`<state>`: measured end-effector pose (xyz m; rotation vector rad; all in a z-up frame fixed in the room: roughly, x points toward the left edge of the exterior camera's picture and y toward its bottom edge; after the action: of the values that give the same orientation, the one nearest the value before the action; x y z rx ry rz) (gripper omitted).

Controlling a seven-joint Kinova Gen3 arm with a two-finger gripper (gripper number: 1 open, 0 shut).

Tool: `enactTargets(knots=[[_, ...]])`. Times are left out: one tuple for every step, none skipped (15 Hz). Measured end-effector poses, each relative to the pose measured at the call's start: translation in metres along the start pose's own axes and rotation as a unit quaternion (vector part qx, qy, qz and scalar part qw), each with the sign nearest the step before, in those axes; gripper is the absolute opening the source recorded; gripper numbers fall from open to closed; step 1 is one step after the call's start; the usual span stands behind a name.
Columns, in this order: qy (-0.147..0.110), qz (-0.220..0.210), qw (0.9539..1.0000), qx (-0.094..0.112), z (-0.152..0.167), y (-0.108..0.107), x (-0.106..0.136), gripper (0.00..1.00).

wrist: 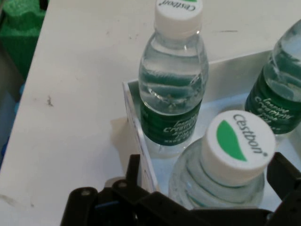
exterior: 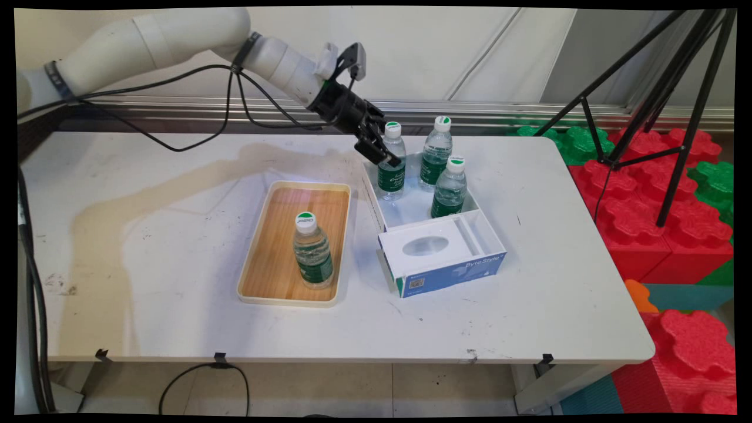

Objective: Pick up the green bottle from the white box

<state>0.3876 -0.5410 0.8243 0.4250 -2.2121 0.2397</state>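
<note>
Clear plastic, ribbed at the shoulder and wrapped in a green label, makes up each of the four small water bottles on the white table (exterior: pixel 147 235). Three of them stand upright in the open back part of a white box (exterior: pixel 437 238), a shallow cardboard carton with a blue printed front and an oval opening in its top panel. A fourth bottle (exterior: pixel 312 251) stands upright in a rounded rectangular wooden tray (exterior: pixel 267 252) with a cream rim, just left of the box. All have round white caps marked with a green leaf shape.

From the upper left, the white arm slopes down toward the far left corner of the box, black cables trailing from it. Its black gripper (exterior: pixel 385 155) sits at the nearest bottle (exterior: pixel 392 170), the leftmost of the three. In the hand view that bottle's cap (wrist: pixel 239 146) lies between the two fingers (wrist: pixel 133 170), which stand spread on either side of it, released and not pressing the plastic. Beyond it the second bottle (wrist: pixel 173 84) stands against the box's thin white wall, and the third bottle (wrist: pixel 278 99) shows at the right edge.
</note>
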Motion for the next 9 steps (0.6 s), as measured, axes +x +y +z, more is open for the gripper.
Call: enactTargets(knots=[[-0.004, -0.001, 1.0000, -0.002, 0.004, -0.001, -0.001, 1.00], [-0.006, -0.001, 1.0000, -0.003, 0.006, -0.001, -0.002, 1.00], [-0.010, -0.002, 0.9999, -0.004, 0.009, -0.001, -0.004, 1.00], [-0.012, -0.002, 0.9999, -0.006, 0.010, -0.001, -0.005, 1.00], [-0.015, -0.003, 0.9999, -0.007, 0.013, -0.001, -0.006, 1.00], [-0.017, -0.003, 0.9998, -0.009, 0.015, -0.001, -0.007, 1.00], [-0.019, -0.003, 0.9998, -0.010, 0.018, -0.002, -0.007, 1.00], [-0.020, -0.003, 0.9997, -0.011, 0.019, -0.001, -0.007, 0.00], [-0.020, -0.003, 0.9997, -0.011, 0.020, -0.001, -0.007, 0.00]])
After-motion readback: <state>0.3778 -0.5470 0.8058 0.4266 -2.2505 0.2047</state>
